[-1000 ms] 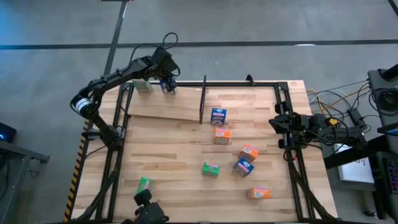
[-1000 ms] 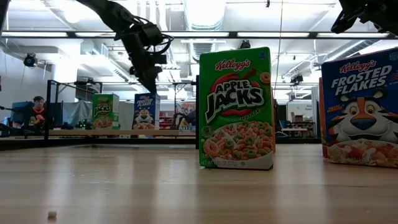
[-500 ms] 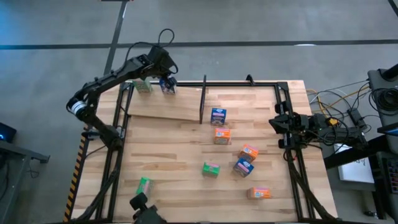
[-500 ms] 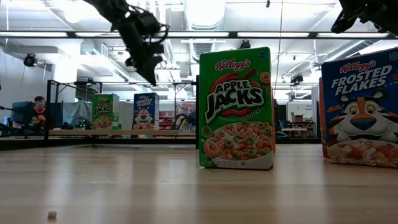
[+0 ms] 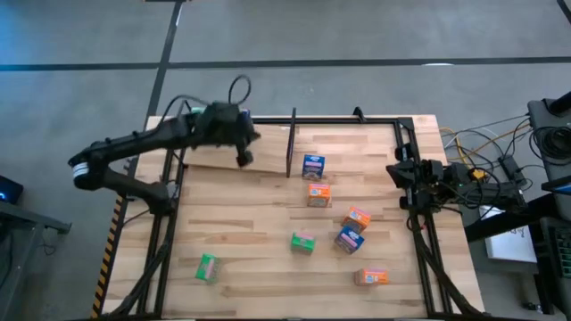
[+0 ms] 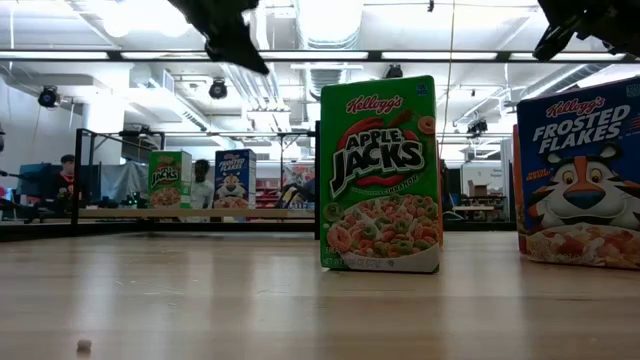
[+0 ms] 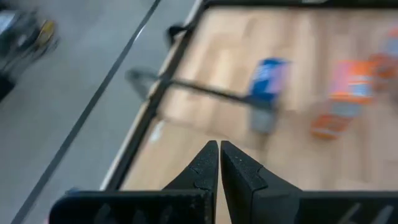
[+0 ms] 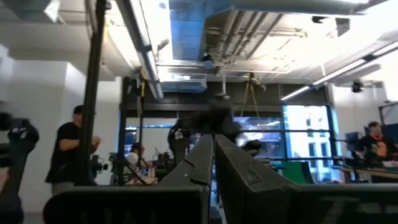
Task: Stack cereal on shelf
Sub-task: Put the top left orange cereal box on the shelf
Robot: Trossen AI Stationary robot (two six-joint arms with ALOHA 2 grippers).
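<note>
1. Two cereal boxes stand on the shelf (image 6: pixel 180 213) in the low view, a green box (image 6: pixel 169 179) and a blue one (image 6: pixel 235 179), side by side; from above the left arm hides them.
2. Seven more boxes lie loose on the table (image 5: pixel 259 223): a blue box (image 5: pixel 312 165) touching the orange box (image 5: pixel 318 193) below it, an orange (image 5: pixel 358 218) and blue (image 5: pixel 350 239) pair, a green box (image 5: pixel 302 242) near the middle, an orange one (image 5: pixel 372 277) toward the near right edge, and a green one (image 5: pixel 207 267) at the near left.
3. We see the left gripper (image 5: pixel 243 153) over the shelf's front edge, just left of the black divider rod (image 5: pixel 290 143), its fingers (image 7: pixel 211 165) pressed together and holding nothing.
4. We see the right gripper (image 5: pixel 398 181) parked at the table's right edge, clenched and empty too.
5. We judge the task partly done, with the left arm between placements.
6. Next, we think, the left arm must draw back to the left side while the right gripper goes for a loose box.
</note>
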